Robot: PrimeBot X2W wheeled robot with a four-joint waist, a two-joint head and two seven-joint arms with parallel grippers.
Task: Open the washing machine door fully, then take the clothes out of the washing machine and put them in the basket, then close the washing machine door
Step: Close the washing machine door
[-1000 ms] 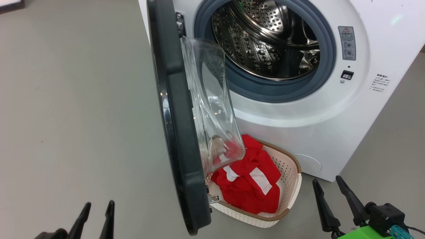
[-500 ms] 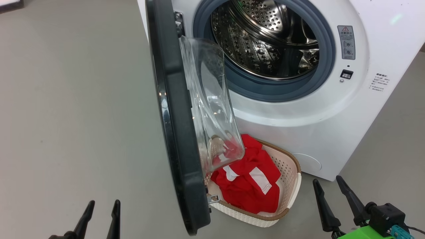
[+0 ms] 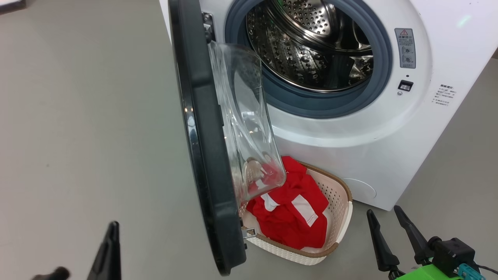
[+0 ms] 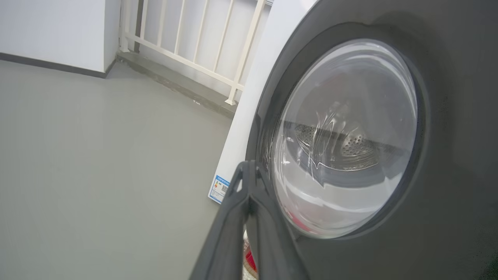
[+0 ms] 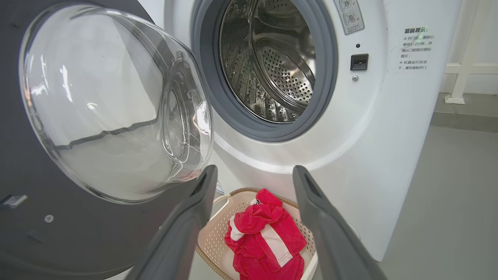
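At lower left, the left gripper (image 3: 114,226) has pressed its fingers together since a second ago and holds nothing. Beside it the washing machine door (image 3: 206,155) stands open, its black rim edge-on and its glass bowl bulging rightward. Below, red-and-white clothes (image 3: 295,219) lie in the cream basket (image 3: 343,202), which sits against the white washing machine (image 3: 389,155). The right gripper (image 3: 383,210) is spread wide and empty.

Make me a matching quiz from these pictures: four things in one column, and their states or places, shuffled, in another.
Column one:
1. washing machine door
2. clothes
3. left gripper
4. right gripper

Column two:
A. jaws apart
B. lying in the basket
C. swung open
D. jaws closed together

Pairs: 1-C, 2-B, 3-D, 4-A
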